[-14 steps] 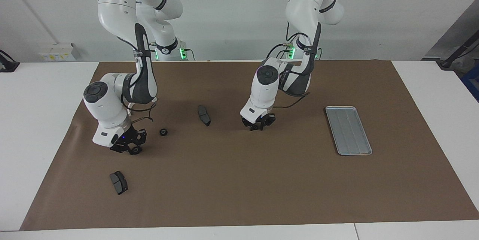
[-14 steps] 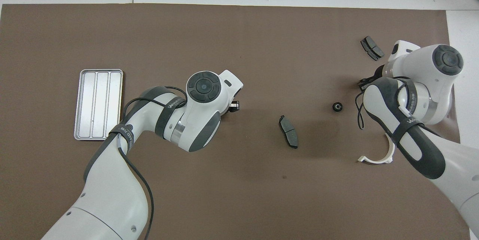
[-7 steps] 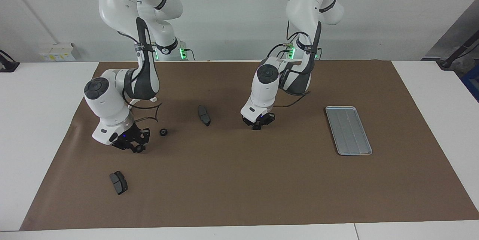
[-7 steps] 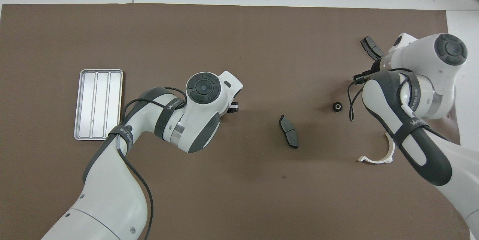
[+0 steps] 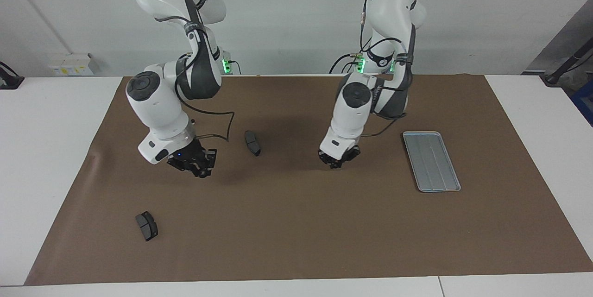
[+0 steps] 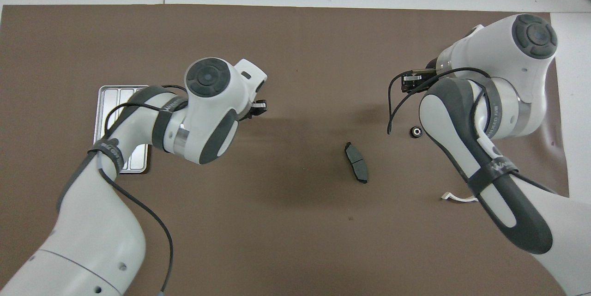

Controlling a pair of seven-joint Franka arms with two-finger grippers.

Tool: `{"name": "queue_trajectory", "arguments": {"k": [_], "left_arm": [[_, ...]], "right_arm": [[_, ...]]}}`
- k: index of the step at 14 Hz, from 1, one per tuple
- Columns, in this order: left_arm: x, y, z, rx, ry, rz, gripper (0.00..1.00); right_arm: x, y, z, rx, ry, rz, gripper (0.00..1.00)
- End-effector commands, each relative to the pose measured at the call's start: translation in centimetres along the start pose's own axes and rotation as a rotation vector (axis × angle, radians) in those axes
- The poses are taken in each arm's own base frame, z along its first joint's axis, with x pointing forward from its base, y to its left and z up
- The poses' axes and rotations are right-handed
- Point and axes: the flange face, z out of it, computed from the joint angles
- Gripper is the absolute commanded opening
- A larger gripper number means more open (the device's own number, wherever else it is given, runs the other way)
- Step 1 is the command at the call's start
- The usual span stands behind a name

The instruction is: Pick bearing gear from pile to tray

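The right pincer [image 5: 200, 170] hangs above the gear [image 6: 416, 131]; the left pincer [image 5: 337, 161] hovers near the tray [image 5: 432, 161]; I cannot tell either one's opening or load.

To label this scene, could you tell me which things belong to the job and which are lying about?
Job: bearing gear; tray; right gripper above the mat by the gear; left gripper above the mat beside the tray.
Lying about: brake pad mid-mat; second brake pad at the right arm's end; white bracket.
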Motion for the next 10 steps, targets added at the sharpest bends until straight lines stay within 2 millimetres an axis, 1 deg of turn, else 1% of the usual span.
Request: {"name": "queue_trajectory", "arguments": {"k": [1, 3, 4, 5, 6, 7, 8, 9, 10], "left_arm": [[3.3, -10.1, -3.4, -0.001, -0.02, 0.012, 0.0], [4.7, -16.3, -4.0, -0.002, -0.028, 0.064, 0.0], [5.0, -19.4, -3.6, 0.001, -0.037, 0.094, 0.0], [5.0, -22.1, -3.6, 0.001, -0.04, 0.117, 0.0], [4.7, -24.3, -3.1, 0.002, -0.05, 0.144, 0.0], [4.4, -25.6, -2.9, 0.0, -0.054, 0.167, 0.0], [4.0, -26.5, -2.4, 0.0, -0.061, 0.17, 0.0], [3.6, -26.9, -2.3, 0.001, -0.057, 0.167, 0.09], [3.0, -27.1, -1.6, 0.002, -0.057, 0.164, 0.29]], "right_arm": [[-0.8, -5.6, 0.1, 0.015, 0.036, 0.107, 0.0], [-1.9, -10.1, 0.9, 0.02, 0.072, 0.172, 0.0], [-2.5, -12.4, 1.3, 0.03, 0.081, 0.213, 0.0], [-3.5, -15.3, 1.7, 0.04, 0.079, 0.242, 0.0], [-4.4, -17.8, 2.6, 0.029, 0.08, 0.273, 0.0], [-4.9, -19.7, 4.3, -0.004, 0.099, 0.31, 0.0], [-5.5, -21.8, 5.5, -0.024, 0.125, 0.328, 0.0], [-6.5, -24.3, 7.0, -0.027, 0.137, 0.349, 0.0], [-6.9, -26.2, 8.2, -0.024, 0.156, 0.39, 0.0]]}}
